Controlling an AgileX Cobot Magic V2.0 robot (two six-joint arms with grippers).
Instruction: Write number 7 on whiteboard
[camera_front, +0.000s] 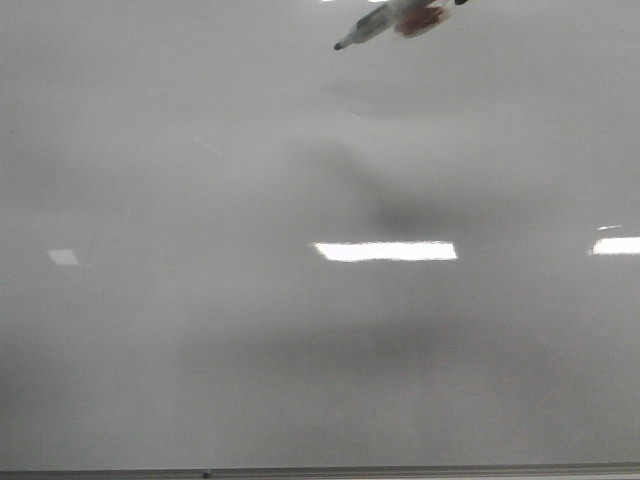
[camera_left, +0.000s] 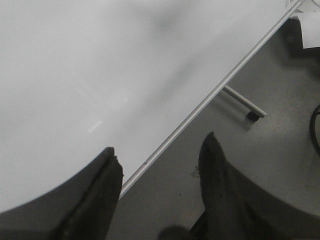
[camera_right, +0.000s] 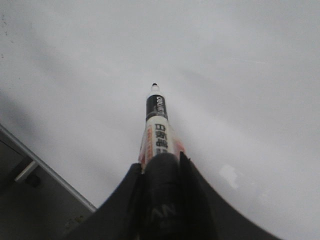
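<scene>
Two dark fingers (camera_right: 187, 190) of the right gripper (camera_right: 161, 175) pinch a marker (camera_right: 157, 127), its tip pointing out ahead of them at the board (camera_right: 240, 75). No 7 shows anywhere; the board looks bare. To start well, I judge the tip should meet the surface squarely, with light, even pressure. The left gripper (camera_left: 160, 165) has its fingers spread, holding nothing, straddling the board's edge strip (camera_left: 210, 97). Only the front view shows the marker high near the board's far edge; only the wrist view shows its label.
</scene>
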